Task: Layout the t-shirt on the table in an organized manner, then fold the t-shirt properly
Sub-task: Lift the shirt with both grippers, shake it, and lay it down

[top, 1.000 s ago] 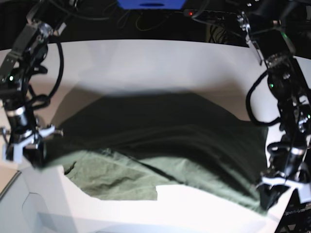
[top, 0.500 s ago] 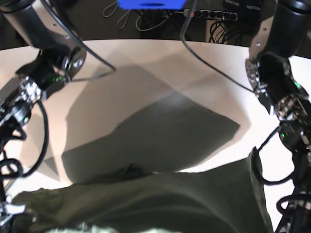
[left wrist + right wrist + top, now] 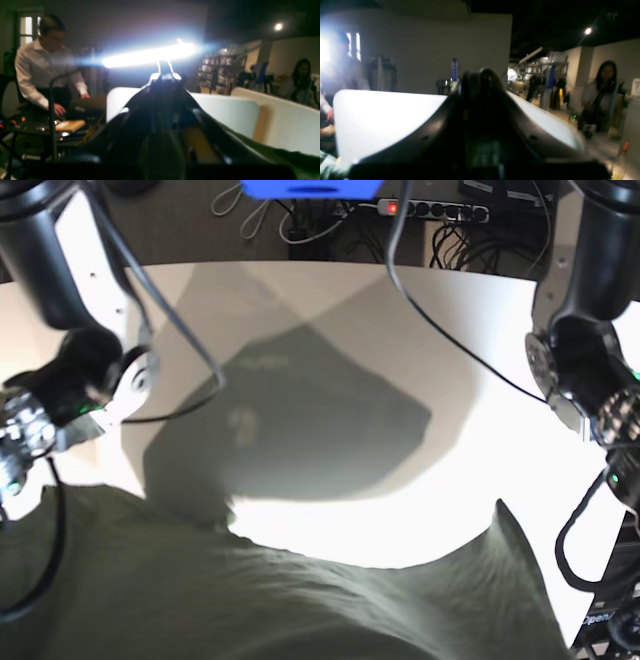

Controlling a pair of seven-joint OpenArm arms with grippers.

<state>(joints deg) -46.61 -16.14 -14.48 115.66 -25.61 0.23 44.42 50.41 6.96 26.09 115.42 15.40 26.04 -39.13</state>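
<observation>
T-shirt spread across the near edge of the base view, both arms raised at the sides.

The olive-green t-shirt (image 3: 270, 600) fills the bottom of the base view as a wide wrinkled sheet, its upper edge dipping at the middle and rising to a peak at the right — beyond it the white table (image 3: 470, 400) carries a broad dark shadow. The right arm (image 3: 70, 380) and the left arm (image 3: 590, 370) stand at either side. In the wrist views the left gripper (image 3: 162, 75) and right gripper (image 3: 480, 77) are dark blurs against the room — both are closed.
</observation>
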